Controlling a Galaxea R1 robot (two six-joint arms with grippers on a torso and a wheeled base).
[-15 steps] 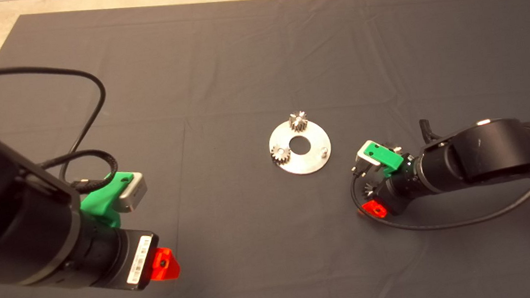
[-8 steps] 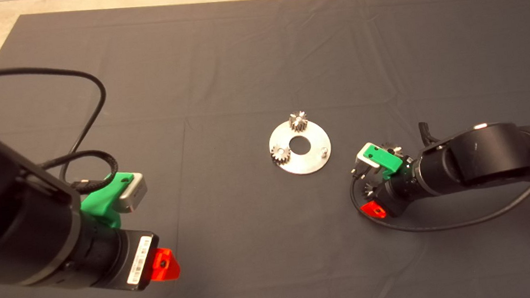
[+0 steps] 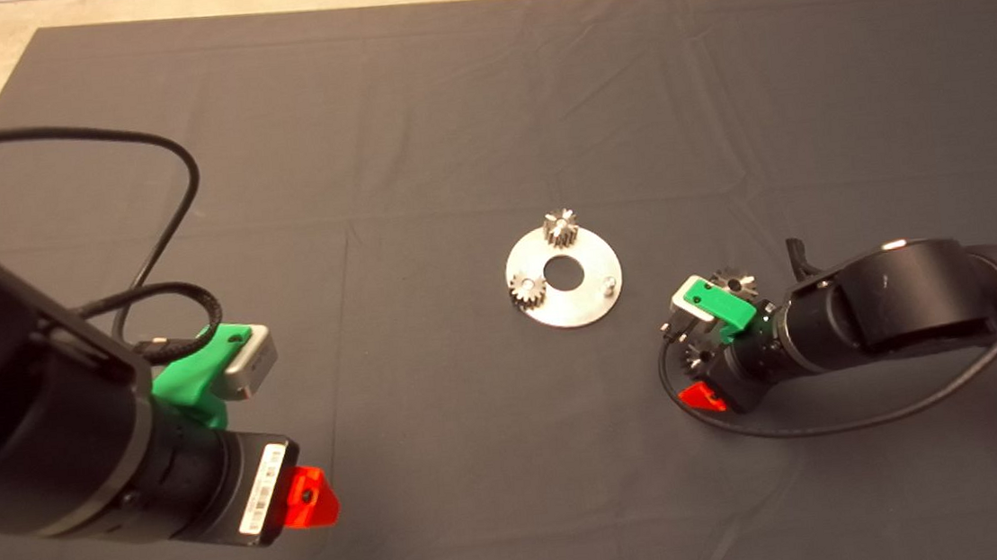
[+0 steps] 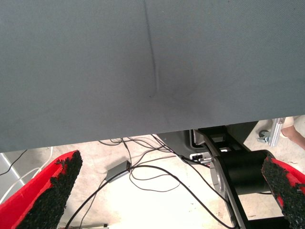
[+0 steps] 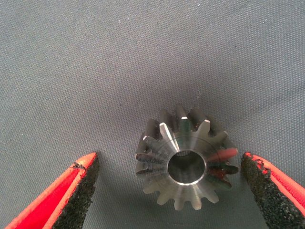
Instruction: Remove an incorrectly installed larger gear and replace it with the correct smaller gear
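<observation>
My right gripper (image 3: 698, 376) is low over the mat, right of the round steel plate (image 3: 595, 304). In the right wrist view its fingers (image 5: 78, 186) stand open on either side of the smaller gear (image 5: 186, 160), a shiny gear with flared teeth that lies on the mat, touching neither pad. The smaller gear shows partly under the gripper in the head view (image 3: 697, 355). The larger, dark-faced gear (image 3: 732, 281) lies just behind the right wrist. The plate carries two small silver gears (image 3: 561, 228) (image 3: 528, 290) and one bare peg (image 3: 610, 285). My left gripper (image 3: 303, 500) is parked at the lower left, open and empty.
The right arm's black cable (image 3: 800, 429) loops on the mat in front of the right gripper. The left wrist view shows the mat's edge (image 4: 143, 133) and the floor beyond it, with cables and a black stand.
My right wrist has shifted slightly toward the front of the mat, uncovering more of the dark-faced gear behind it. The gears, the plate and the left arm have not moved.
</observation>
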